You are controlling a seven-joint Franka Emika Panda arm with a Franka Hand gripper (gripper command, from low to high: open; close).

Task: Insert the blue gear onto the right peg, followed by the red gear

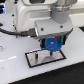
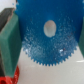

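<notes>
My gripper (image 1: 51,46) is shut on the blue gear (image 1: 52,44) and holds it just above the right end of the black-bordered white plate (image 1: 31,61). In the wrist view the blue gear (image 2: 47,42) fills the frame with its central hole showing, clamped between a green finger pad (image 2: 9,45) and the other finger at the opposite edge. The right peg shows just below the gear. A thin dark pin (image 1: 36,54) stands at the plate's left end. A red shape (image 2: 6,80), probably the red gear, shows cut off at the corner of the wrist view.
The white arm (image 1: 35,17) fills the upper part of the exterior view. A dark cable (image 1: 12,32) runs across the white table at the exterior view's left.
</notes>
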